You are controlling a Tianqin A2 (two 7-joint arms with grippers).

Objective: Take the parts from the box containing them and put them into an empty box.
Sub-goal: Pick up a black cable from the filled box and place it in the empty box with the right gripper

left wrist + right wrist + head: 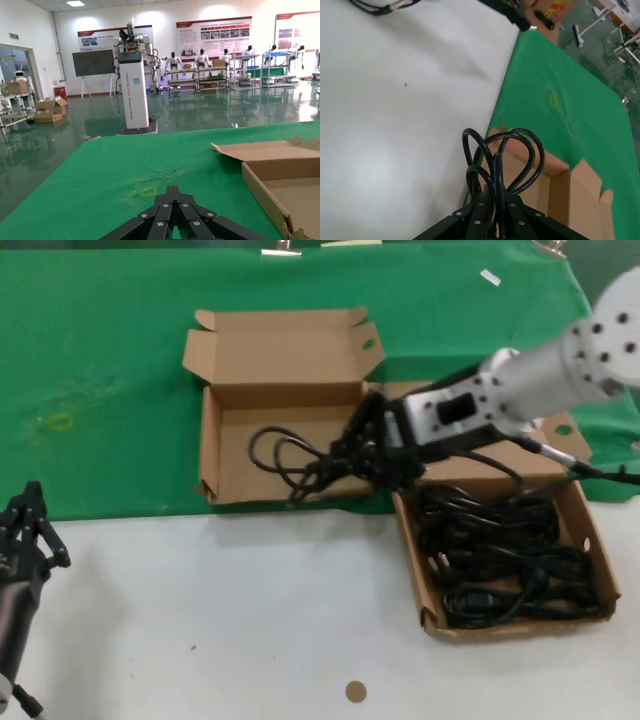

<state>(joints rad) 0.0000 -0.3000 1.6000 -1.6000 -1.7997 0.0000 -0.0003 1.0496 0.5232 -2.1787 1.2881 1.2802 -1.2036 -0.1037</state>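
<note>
— Now, boxes? 
— Two: empty box (228,455) at 11 o'clock, full box (588,530) at 4.
— Cords? 
— One cord (285,455) clamped in right gripper (335,462) over the empty box; remaining cords (500,550) uncountable. Left gripper (25,525) at 8, fingers closed together.

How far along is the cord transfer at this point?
Nothing is released yet. In hand: the right gripper is shut on one black coiled power cord, held over the floor of the straight-walled cardboard box, which holds no other cord. Left: letting go, then moving the remaining black cords piled in the splay-walled cardboard box. The left gripper waits at the table's near-left edge.
</note>
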